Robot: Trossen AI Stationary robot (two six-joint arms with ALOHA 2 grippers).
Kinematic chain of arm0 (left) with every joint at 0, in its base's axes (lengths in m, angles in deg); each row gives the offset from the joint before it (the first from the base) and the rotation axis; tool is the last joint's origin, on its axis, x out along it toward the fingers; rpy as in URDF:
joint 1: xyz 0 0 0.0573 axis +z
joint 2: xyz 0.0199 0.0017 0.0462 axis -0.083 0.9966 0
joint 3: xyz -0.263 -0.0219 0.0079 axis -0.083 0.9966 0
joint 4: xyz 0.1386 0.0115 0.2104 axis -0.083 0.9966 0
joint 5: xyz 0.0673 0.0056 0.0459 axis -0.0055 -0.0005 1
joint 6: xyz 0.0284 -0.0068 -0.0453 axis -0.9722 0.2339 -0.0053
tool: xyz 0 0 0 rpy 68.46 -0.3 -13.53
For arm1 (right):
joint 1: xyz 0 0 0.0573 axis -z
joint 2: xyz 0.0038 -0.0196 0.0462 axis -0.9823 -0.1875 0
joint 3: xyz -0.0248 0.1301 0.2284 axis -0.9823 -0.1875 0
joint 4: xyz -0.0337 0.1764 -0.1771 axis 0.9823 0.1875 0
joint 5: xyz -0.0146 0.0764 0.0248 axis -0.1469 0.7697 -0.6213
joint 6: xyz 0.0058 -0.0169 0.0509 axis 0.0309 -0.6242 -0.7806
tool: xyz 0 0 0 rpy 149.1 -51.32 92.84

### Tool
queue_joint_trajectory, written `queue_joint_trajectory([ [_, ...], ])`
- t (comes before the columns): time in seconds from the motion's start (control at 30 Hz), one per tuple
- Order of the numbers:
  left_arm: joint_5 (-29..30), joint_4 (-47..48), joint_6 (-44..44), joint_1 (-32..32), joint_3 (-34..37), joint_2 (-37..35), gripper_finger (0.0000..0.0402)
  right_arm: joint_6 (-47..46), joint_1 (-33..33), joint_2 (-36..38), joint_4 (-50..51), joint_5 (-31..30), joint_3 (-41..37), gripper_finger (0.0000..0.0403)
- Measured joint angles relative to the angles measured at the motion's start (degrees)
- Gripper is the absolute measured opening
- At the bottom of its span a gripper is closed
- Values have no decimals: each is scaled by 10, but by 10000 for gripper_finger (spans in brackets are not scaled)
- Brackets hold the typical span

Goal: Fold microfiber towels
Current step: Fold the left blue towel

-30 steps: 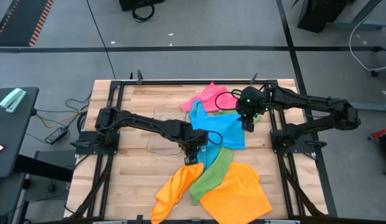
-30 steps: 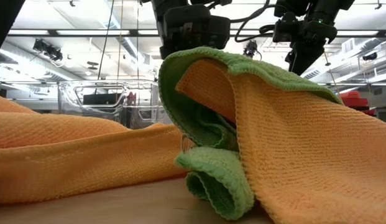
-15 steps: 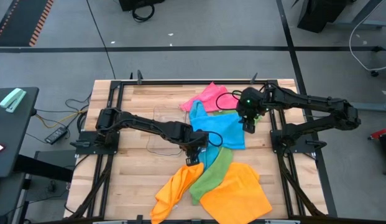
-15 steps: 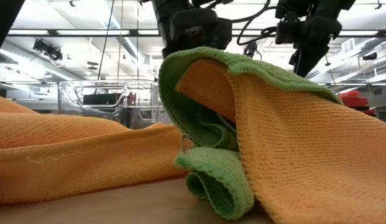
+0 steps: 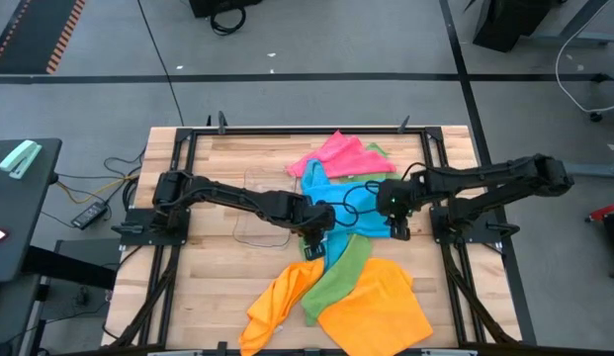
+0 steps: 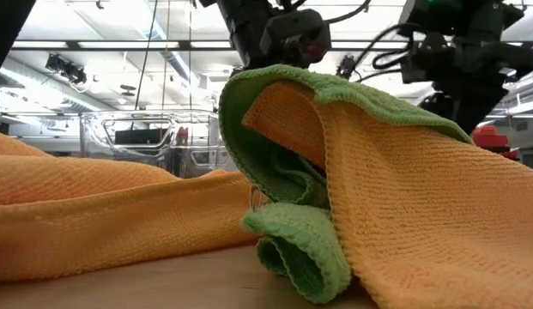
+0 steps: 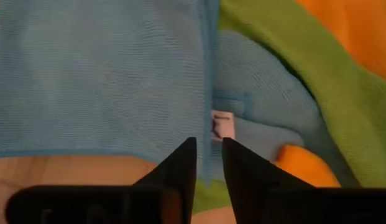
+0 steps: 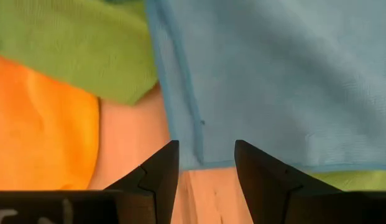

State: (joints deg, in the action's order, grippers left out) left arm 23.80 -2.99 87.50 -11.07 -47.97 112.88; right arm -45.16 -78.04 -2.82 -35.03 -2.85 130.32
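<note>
A sky-blue towel (image 5: pixel 351 203) lies spread at mid-table, partly over a pink towel (image 5: pixel 336 153) on the far side. A green towel (image 5: pixel 338 277) and two orange towels (image 5: pixel 282 302) (image 5: pixel 378 309) lie bunched at the near edge. My left gripper (image 5: pixel 314 242) (image 7: pixel 209 152) points down at the blue towel's near left edge, its fingertips a narrow gap apart. My right gripper (image 5: pixel 397 225) (image 8: pixel 204 163) stands open over the blue towel's near right corner (image 8: pixel 194 158), one finger on either side of it. In the low view the green fold (image 6: pixel 335 94) hides both grippers' fingertips. My left gripper comes at the blue towel from above, and the towel's hemmed edge (image 7: pixel 205 124) runs into the narrow gap between its fingertips. Whether the fingertips touch the cloth I cannot tell.
A clear plastic tray (image 5: pixel 252 213) (image 6: pixel 146 137) stands left of the blue towel, under my left arm. A second green cloth (image 5: pixel 381 150) peeks out beside the pink towel. Bare wood (image 5: pixel 213 287) shows at the near left. Black frame rails run along the table's sides.
My right gripper has swung from above the far green and pink cloths toward the near edge and down, and now hangs over the blue towel's near right corner. The towels lie as before.
</note>
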Motion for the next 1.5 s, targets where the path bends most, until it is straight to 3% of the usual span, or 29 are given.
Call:
queue_joint_trajectory([
  [0.13, -1, 1, 14, 5, 0, 0, 72, -69, 3, 13, -11, -6, -10, 164],
  [0.47, -2, 2, 27, 3, 0, 0, 56, -167, 88, 49, -46, 103, -86, 164],
  [0.67, -2, 2, 27, 4, 0, 0, 50, -232, 146, 67, -60, 93, -97, 164],
  [0.77, -2, 2, 22, 4, 0, 0, 52, -239, 188, 74, -66, 92, -103, 164],
  [1.03, -1, 2, -2, 4, 0, 0, 48, -254, 315, 72, -114, 191, -167, 165],
  [1.5, -2, 2, -24, 17, 0, 0, 39, -235, 317, 72, -168, 221, -196, 165],
])
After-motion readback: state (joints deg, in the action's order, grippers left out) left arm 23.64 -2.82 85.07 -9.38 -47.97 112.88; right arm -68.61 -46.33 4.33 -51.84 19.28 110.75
